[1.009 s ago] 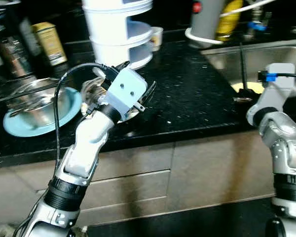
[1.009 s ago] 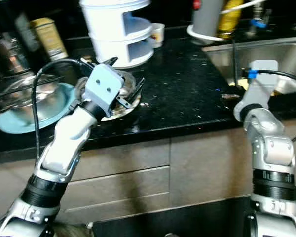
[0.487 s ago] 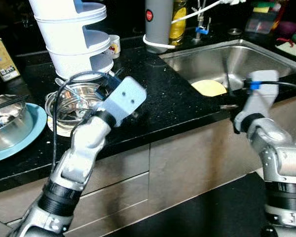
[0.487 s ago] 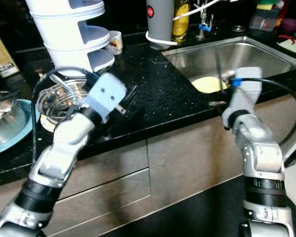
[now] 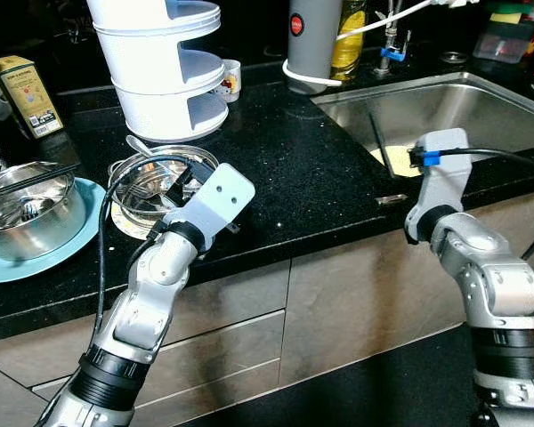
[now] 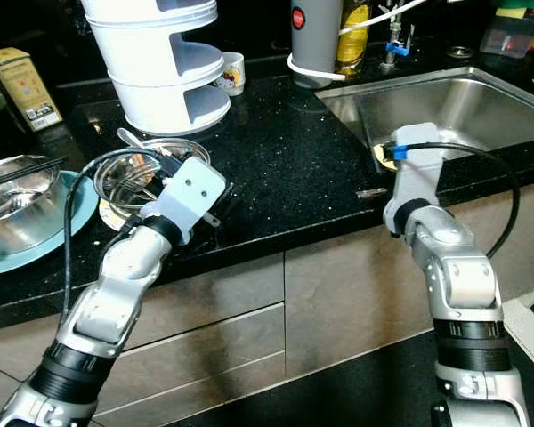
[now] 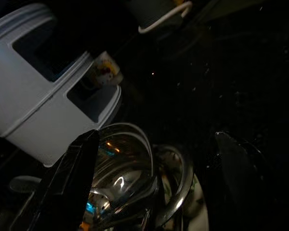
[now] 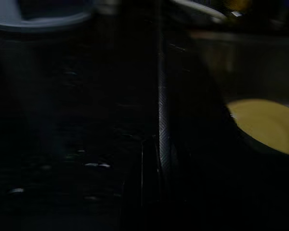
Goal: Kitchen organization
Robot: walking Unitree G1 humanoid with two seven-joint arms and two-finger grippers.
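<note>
A small steel bowl [image 5: 156, 189] with a spoon and other cutlery in it sits on the black counter [image 5: 294, 169] in front of a white tiered rack [image 5: 165, 67]. My left gripper [image 7: 154, 139] is open right at this bowl [image 7: 130, 178], one black finger [image 7: 67, 183] on each side of its near rim. My right gripper [image 5: 375, 129] reaches over the counter's front edge by the steel sink [image 5: 454, 102], its thin fingers pressed shut, with nothing visible between them. A yellow round thing [image 8: 265, 127] lies on the sink floor just beyond it.
At the left a larger steel bowl [image 5: 27, 209] with black chopsticks rests on a blue plate [image 5: 44, 258]. A yellow tin [image 5: 27, 84], a small cup [image 5: 230, 78] and a grey cylinder [image 5: 313, 40] stand at the back. Cabinet fronts [image 5: 338, 302] lie below the counter edge.
The camera has swung, shifting the whole scene. My left gripper has come down from above the small bowl to its rim. The right gripper has moved sideways along the sink's edge.
</note>
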